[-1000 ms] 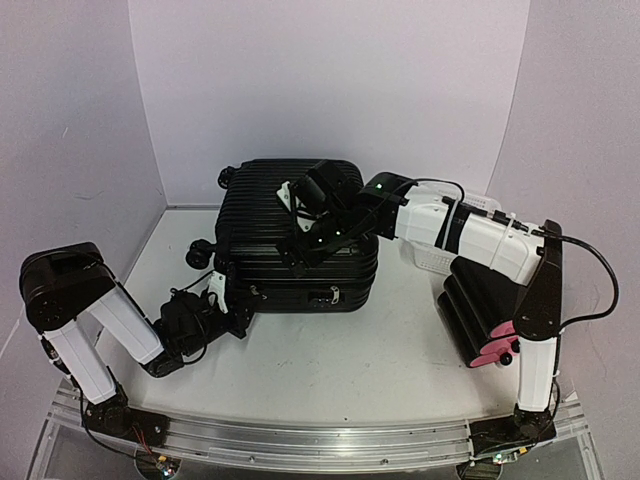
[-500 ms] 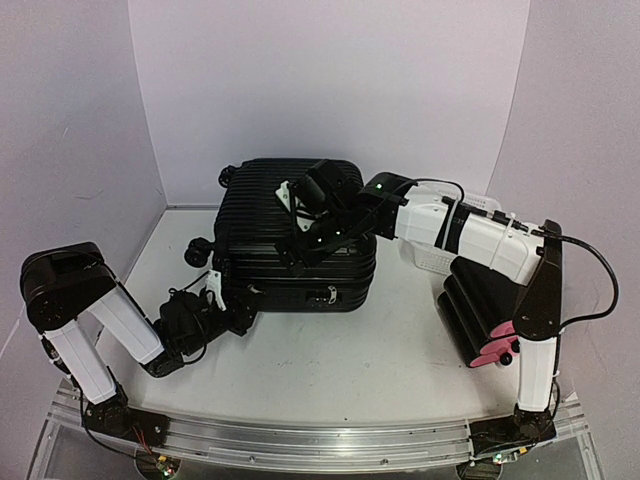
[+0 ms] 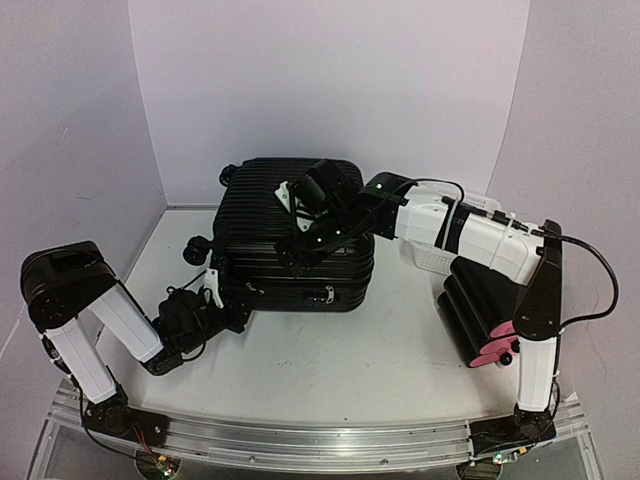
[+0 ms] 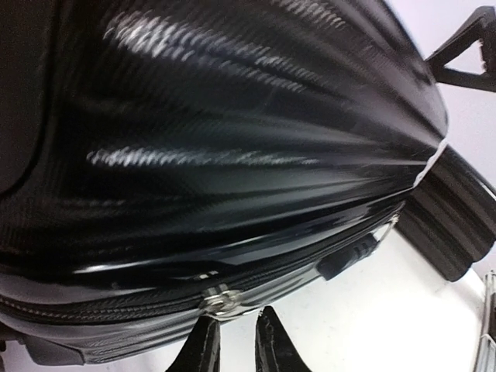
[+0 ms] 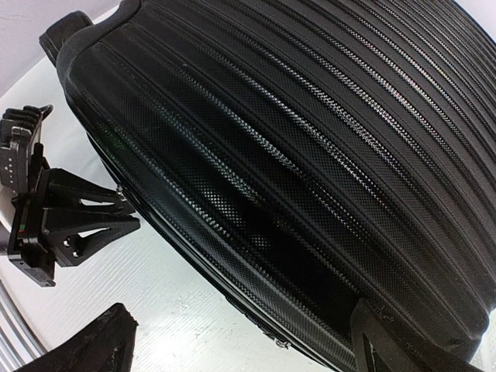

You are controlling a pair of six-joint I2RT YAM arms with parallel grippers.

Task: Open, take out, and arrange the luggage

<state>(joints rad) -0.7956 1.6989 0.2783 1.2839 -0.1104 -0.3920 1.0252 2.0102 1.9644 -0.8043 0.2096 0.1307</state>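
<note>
The luggage, a large black ribbed hard-shell suitcase, lies flat and closed at the table's middle back. My left gripper is low at its front left corner. In the left wrist view its fingers stand a narrow gap apart at the silver zipper pull on the zip seam of the luggage. My right gripper is wide open over the lid's front edge. In the right wrist view one finger rests against the shell, the other over the table.
A black box with pink drawer fronts lies at the right, by the right arm. A white mesh basket sits behind that arm. Suitcase wheels stick out on the left. Walls close in left, back and right.
My left gripper has moved a little left along the suitcase's front edge. The suitcase has shifted slightly left with it. The right gripper has barely moved.
</note>
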